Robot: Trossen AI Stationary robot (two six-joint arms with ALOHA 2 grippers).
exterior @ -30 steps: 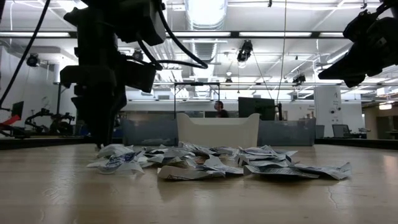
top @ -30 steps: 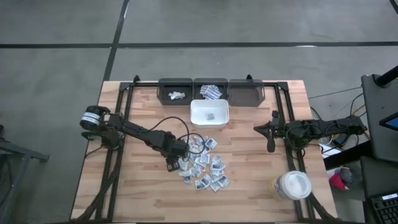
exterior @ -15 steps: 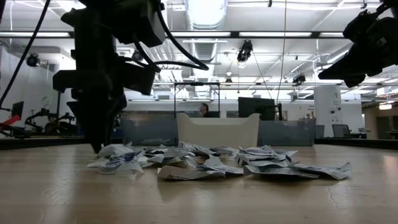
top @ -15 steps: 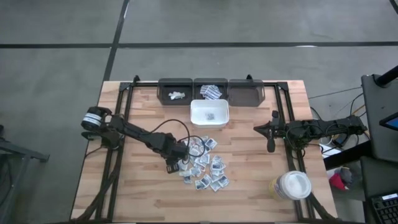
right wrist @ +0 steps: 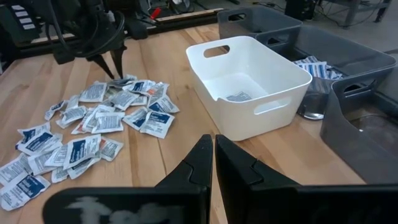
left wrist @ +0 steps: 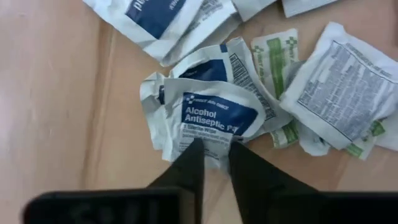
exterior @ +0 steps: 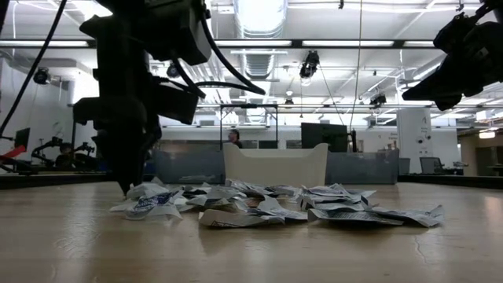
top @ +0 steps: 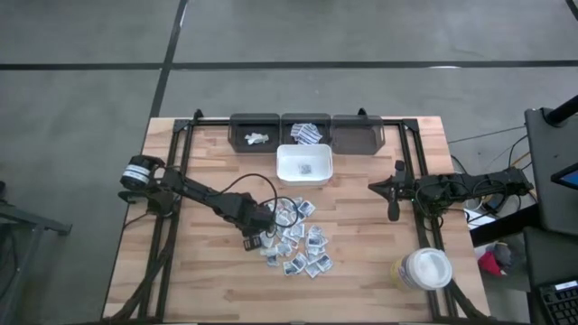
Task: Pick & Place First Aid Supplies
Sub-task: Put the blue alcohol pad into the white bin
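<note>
On the sachet (left wrist: 208,121) under the left gripper (left wrist: 214,163), "Alcohol Antiseptic" is printed in white on a blue panel, with a smaller unreadable line above it. The printed lines run roughly level across the left wrist frame, so the long axis of the sachet lies across the fingers. A neighbouring sachet (left wrist: 346,87) at the right of that frame carries dense small black print that cannot be read, and green-printed packets (left wrist: 274,57) are seen beside it.

The left gripper fingers (left wrist: 189,171) are set narrow, and the crumpled lower edge of the antiseptic sachet lies between the tips, not yet pinched. In the low view the same gripper (exterior: 126,186) is seen at the left end of the pile, tips down at the table surface.

The first aid supplies (top: 296,236) are scattered in a loose pile at the centre of the wooden table (top: 361,262), below the white bin (top: 304,165) in the high view. Three dark bins (top: 305,132) are lined along the upper table edge, with contents visible in the left and middle ones.

The right gripper (top: 393,213) is held closed and empty at the right of the frame, well apart from the pile. Bare table is left open to the left of and below the pile. A white round tub (top: 424,269) is placed at the lower right.
</note>
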